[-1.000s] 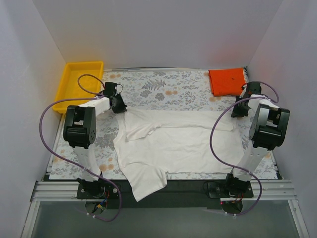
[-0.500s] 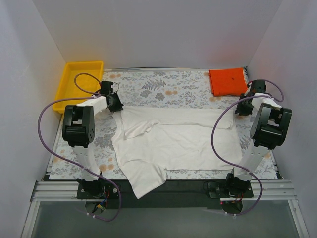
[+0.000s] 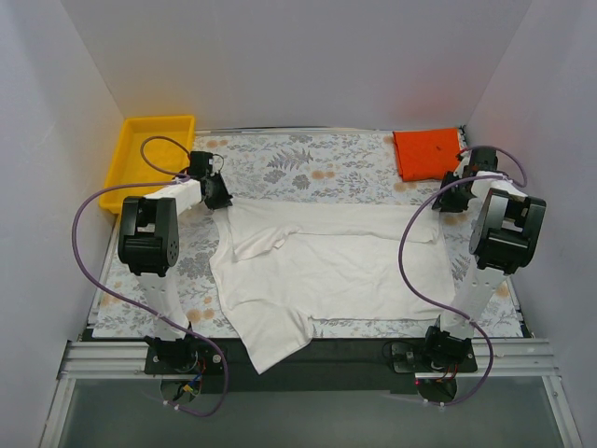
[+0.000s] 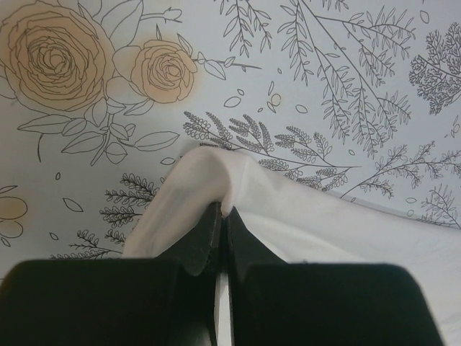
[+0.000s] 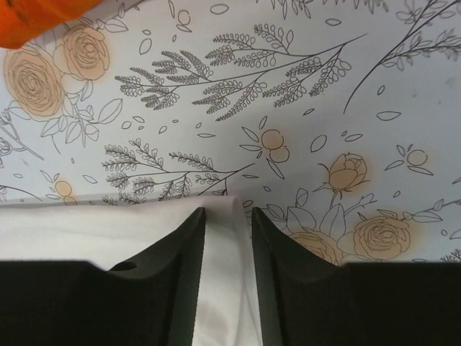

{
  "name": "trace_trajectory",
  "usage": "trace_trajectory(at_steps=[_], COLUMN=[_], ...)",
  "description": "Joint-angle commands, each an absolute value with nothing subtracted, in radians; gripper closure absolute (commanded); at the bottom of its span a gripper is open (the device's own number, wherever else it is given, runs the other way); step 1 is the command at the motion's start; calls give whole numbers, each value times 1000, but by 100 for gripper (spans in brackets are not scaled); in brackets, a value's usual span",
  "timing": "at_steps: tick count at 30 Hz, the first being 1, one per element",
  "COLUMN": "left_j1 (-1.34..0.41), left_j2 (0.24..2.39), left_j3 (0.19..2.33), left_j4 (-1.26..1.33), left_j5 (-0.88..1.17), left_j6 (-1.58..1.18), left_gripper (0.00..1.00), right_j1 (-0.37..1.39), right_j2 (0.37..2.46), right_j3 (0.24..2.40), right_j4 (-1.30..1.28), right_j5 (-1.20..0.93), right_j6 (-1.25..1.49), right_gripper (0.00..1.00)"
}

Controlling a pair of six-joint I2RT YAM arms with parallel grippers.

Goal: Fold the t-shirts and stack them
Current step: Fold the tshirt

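Left gripper (image 4: pixel 221 213) is clamping the far left corner of the white t-shirt (image 3: pixel 326 266), which is lying spread mid-table. Right gripper (image 5: pixel 227 223) is straddling the far right corner, jaws apart. Orange-red shirt (image 3: pixel 427 154) is sitting folded just beyond it, and the yellow tray (image 3: pixel 135 149) is far left.

the left arm (image 3: pixel 154 233) rises from its base to an elbow beside the shirt's (image 3: pixel 326 266) left edge, and its forearm stretches on to the shirt's far left corner. the left gripper (image 4: pixel 222 213) sits low there, jaws pressed together on a raised fold of the shirt. the right arm (image 3: pixel 504 233) stands by the shirt's right edge, its forearm reaching to the far right corner. the right gripper (image 5: pixel 227 216) points down, jaws parted, with the shirt's corner lying flat between them.
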State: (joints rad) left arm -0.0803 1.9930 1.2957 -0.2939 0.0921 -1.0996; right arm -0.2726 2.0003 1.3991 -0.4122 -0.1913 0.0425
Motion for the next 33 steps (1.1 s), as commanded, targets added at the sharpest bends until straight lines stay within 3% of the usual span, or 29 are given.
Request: trace_trajectory(at_steps=[1, 7, 19, 20, 27, 28, 33], left_j1=[-71, -71, -69, -69, -83, -83, -101], left_j2=[2022, 2040, 2105, 2096, 1976, 1953, 1813], left_j3=[1313, 1324, 1430, 1431, 1413, 1405, 1359], left_j4=[-321, -321, -333, -333, -350, -354, -399], left_j5=[60, 38, -6, -2, 61, 63, 40], left_j6=[-1080, -1101, -1101, -1101, -1159, -1170, -1229], left_gripper=[100, 100, 98, 95, 58, 47, 27], right_j1=[-268, -268, -268, -267, -245, -244, -244], right_j2=[2017, 2057, 2125, 2122, 2020, 1985, 1855], right_j3=[1424, 1443, 1600, 1600, 1559, 1539, 1436], right_j4=[-406, -408, -451, -456, -474, -480, -488], right_j5=[-224, -138, -46, -51, -9, -5, 23], right_j6=[21, 17, 5, 5, 41, 57, 178], right_gripper=[69, 99, 99, 99, 71, 68, 64])
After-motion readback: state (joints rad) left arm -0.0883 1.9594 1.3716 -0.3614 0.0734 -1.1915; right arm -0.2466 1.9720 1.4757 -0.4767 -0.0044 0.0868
